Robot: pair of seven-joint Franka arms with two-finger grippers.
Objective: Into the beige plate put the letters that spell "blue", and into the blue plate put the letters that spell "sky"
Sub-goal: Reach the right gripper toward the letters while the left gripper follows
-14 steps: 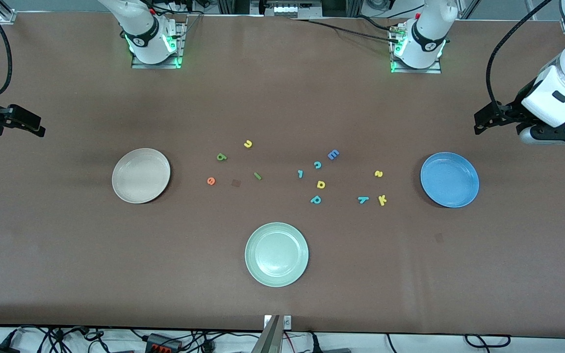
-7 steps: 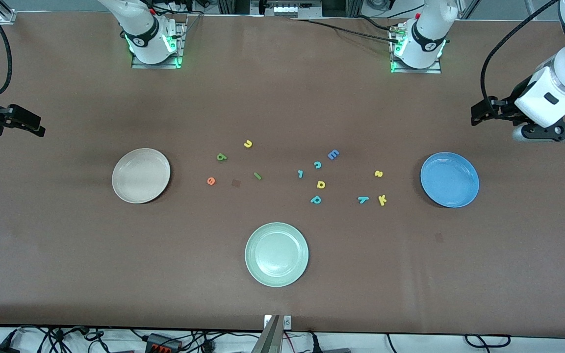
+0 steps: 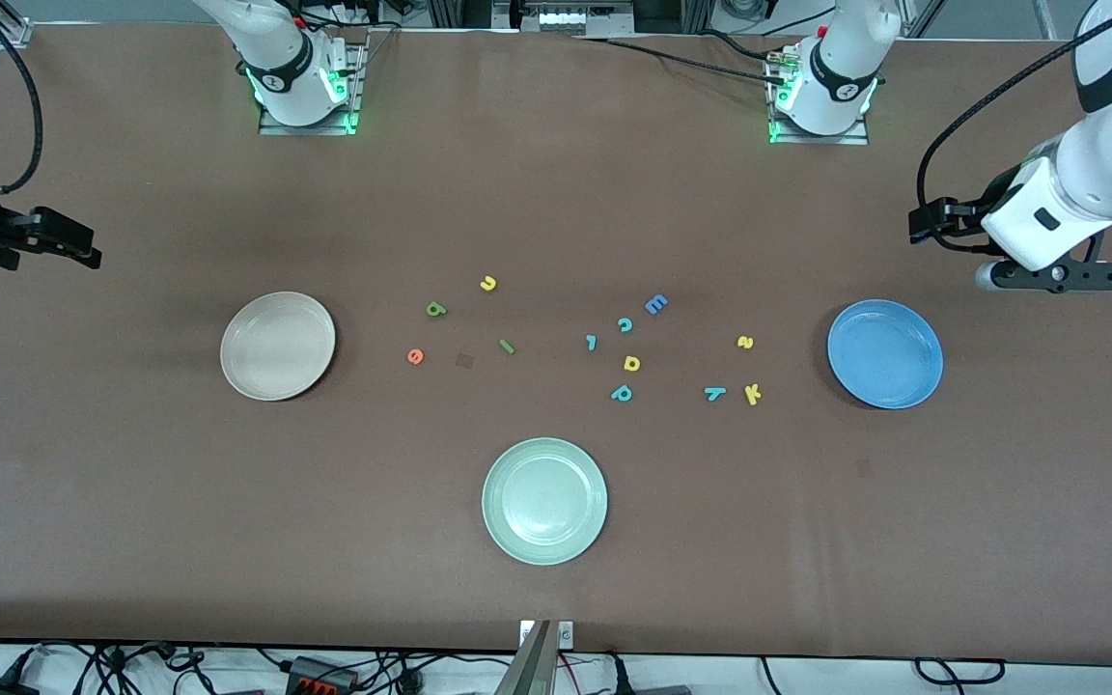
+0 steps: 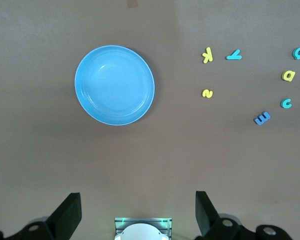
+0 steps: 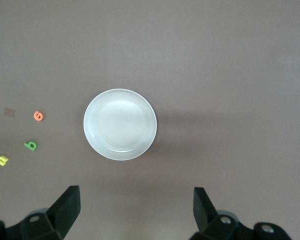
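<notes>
The beige plate (image 3: 276, 346) (image 5: 120, 124) lies toward the right arm's end, the blue plate (image 3: 884, 353) (image 4: 114, 85) toward the left arm's. Beside the beige plate lie the green b (image 3: 435, 309), yellow u (image 3: 487, 283), orange e (image 3: 415, 356) and green l (image 3: 507, 346). Near the blue plate lie the yellow s (image 3: 745, 342), yellow k (image 3: 752, 393) and teal y (image 3: 714, 392). My left gripper (image 3: 925, 224) (image 4: 137, 197) hangs open over bare table beside the blue plate. My right gripper (image 3: 78, 251) (image 5: 135, 192) hangs open over the table's end, apart from the beige plate.
A pale green plate (image 3: 544, 500) sits nearest the front camera. Mid-table lie a blue E (image 3: 655, 304), teal c (image 3: 625, 324), yellow d (image 3: 631, 363), teal p (image 3: 622, 393) and a small teal piece (image 3: 591, 342). A brown patch (image 3: 464, 360) marks the cloth.
The left arm has swung toward the robots' bases and slightly inward, its gripper still open. The right gripper has edged a little toward the table's middle. No letter has moved.
</notes>
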